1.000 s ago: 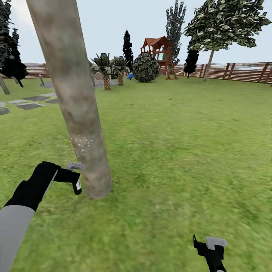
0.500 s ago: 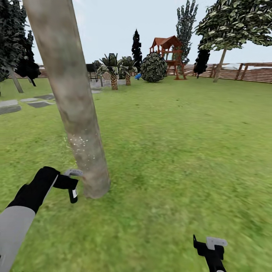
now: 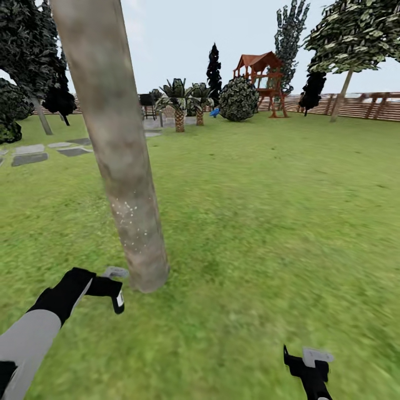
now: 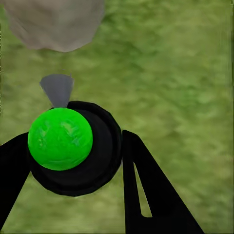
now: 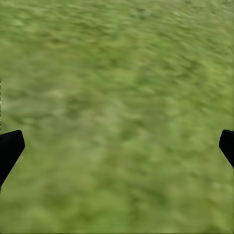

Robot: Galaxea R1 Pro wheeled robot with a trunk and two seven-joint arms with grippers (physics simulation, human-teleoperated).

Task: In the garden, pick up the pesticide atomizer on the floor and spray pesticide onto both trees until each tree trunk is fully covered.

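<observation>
Spraying trunk base, left arm.
My left end effector [image 3: 114,289] is clamped on the pesticide atomizer [image 4: 73,148], nozzle toward the tree trunk [image 3: 119,161] for close coverage; white specks show in head view. Left wrist view adds its green top. Right end effector [image 3: 311,369] spread wide, empty, over floor [image 5: 117,97].

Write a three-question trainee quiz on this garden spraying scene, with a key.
1. True or false: the right gripper holds the pesticide atomizer.
2. Which lies nearest the left gripper? A) red playhouse B) tree trunk C) wooden fence
3. Fill in: white speckles show on the lower part of the ____.

Key: 1 false, the left gripper is closed on it, while the right one hangs open over grass. 2 B. 3 tree trunk.
</observation>
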